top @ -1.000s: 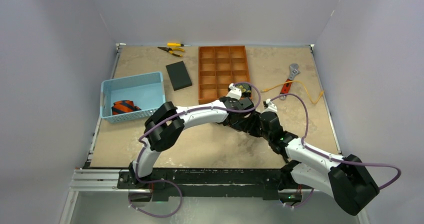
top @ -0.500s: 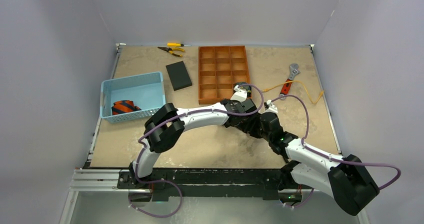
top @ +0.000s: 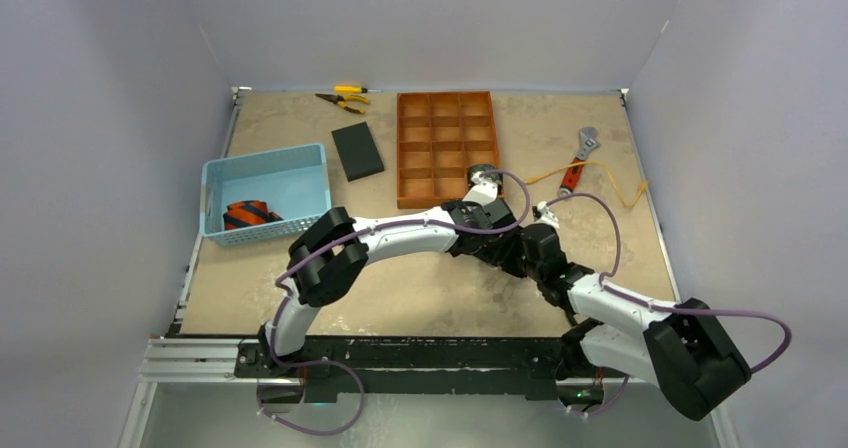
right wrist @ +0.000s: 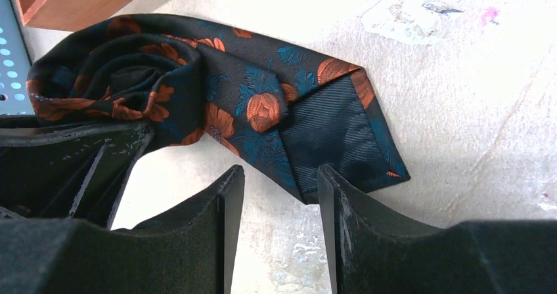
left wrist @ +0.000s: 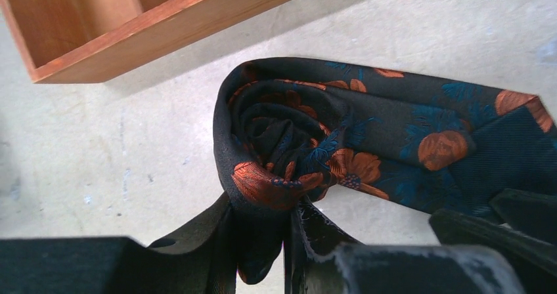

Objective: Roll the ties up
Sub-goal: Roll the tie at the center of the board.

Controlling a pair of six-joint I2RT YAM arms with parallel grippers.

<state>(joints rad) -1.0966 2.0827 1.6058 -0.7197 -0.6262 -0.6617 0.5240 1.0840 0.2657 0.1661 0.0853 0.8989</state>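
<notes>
Top external: both arms (top: 420, 230) converge beside orange tray (top: 447, 148), work hidden. Left wrist: left claw (left wrist: 263, 209) clenched on tie (left wrist: 368, 130) coil; I'd keep turns tight. Right wrist: right claw (right wrist: 279, 176) released near loose end; I'd feed it straight.

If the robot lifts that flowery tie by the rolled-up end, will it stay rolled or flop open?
Probably flop. The flowery tie looks like soft woven cloth, and its coil is loose, so it may unwind, with the flat end dangling. It seems light and a bit silky, so the left fingers, pinching only the coil's edge, might let it slip.
</notes>
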